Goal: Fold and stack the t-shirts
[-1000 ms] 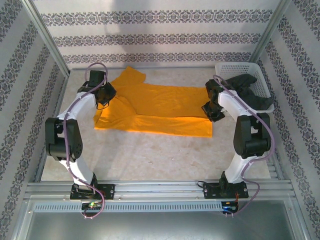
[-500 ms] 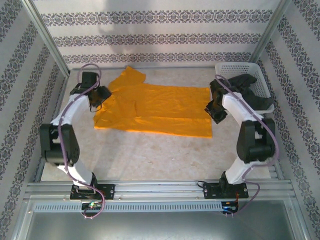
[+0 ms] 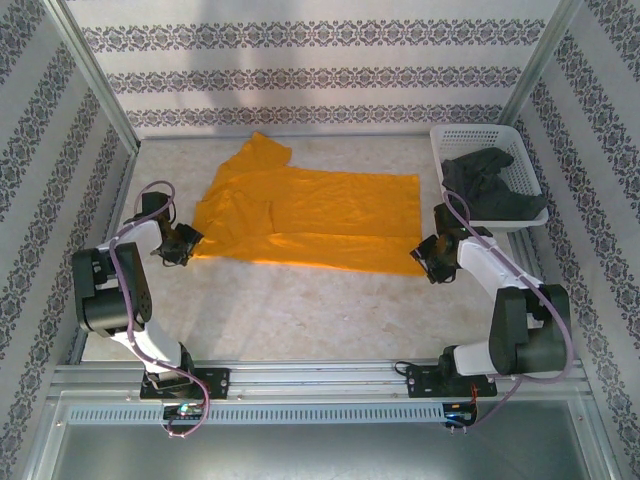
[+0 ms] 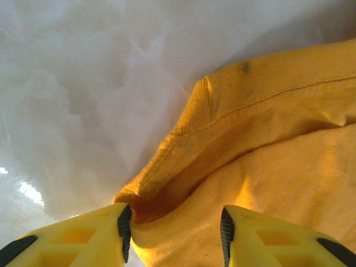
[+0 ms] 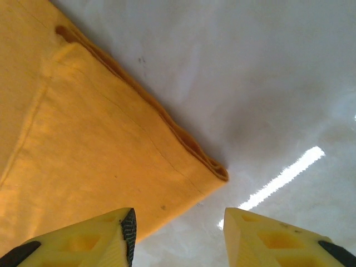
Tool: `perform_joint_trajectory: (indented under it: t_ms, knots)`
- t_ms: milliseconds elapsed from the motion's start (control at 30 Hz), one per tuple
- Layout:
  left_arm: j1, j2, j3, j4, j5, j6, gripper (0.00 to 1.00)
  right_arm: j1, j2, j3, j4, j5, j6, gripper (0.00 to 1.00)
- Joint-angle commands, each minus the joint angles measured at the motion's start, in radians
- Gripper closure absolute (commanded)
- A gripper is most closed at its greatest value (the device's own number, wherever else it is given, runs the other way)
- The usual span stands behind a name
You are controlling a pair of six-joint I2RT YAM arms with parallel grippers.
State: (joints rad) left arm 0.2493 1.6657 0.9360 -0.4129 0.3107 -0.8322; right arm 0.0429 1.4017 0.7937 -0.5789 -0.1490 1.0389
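The left gripper (image 3: 180, 243), jaws parted and grasping nothing, sits at the left edge of the orange-yellow t-shirt (image 3: 310, 215), which lies flat across the middle of the desk (image 3: 300, 310). At the shirt's near right corner, the right gripper (image 3: 432, 258) hovers with jaws parted and empty. The charcoal grey t-shirt (image 3: 485, 185) lies crumpled in the white basket (image 3: 475, 131) at far right.

Bright orange-yellow t-shirt (image 3: 310, 215), charcoal grey t-shirt (image 3: 490, 185), white lattice basket (image 3: 470, 131), pale marbled tabletop (image 3: 300, 310), walls (image 3: 320, 60) white with grey floral bands — left tool (image 4: 175, 225) and right tool (image 5: 179, 222) yellow, black-padded.
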Motion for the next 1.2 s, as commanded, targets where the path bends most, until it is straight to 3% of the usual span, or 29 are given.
perform_joint_trajectory:
  t_ms: [0,300,633,867,1067,1167]
  knots:
    - [0.003,0.002,0.014,0.006,-0.013,-0.013,0.55,-0.005,0.027,-0.002,0.042,-0.016,-0.013,0.54]
    - [-0.001,-0.143,0.038,-0.144,-0.193,0.037,0.48,0.005,0.113,0.045,0.014,-0.001,-0.007,0.54]
    - [-0.032,-0.162,-0.076,-0.127,-0.055,-0.023,0.45,0.053,0.057,0.047,-0.124,0.1,0.012,0.55]
    - [-0.041,-0.114,-0.077,-0.102,-0.049,-0.036,0.44,0.078,0.082,0.042,-0.117,0.102,-0.01,0.53]
    - [-0.04,-0.028,-0.035,-0.01,-0.045,-0.045,0.55,0.084,0.124,0.054,-0.098,0.095,-0.007,0.56]
    - [-0.04,0.014,-0.009,0.032,-0.053,-0.045,0.65,0.086,0.151,0.066,-0.091,0.1,-0.005,0.6]
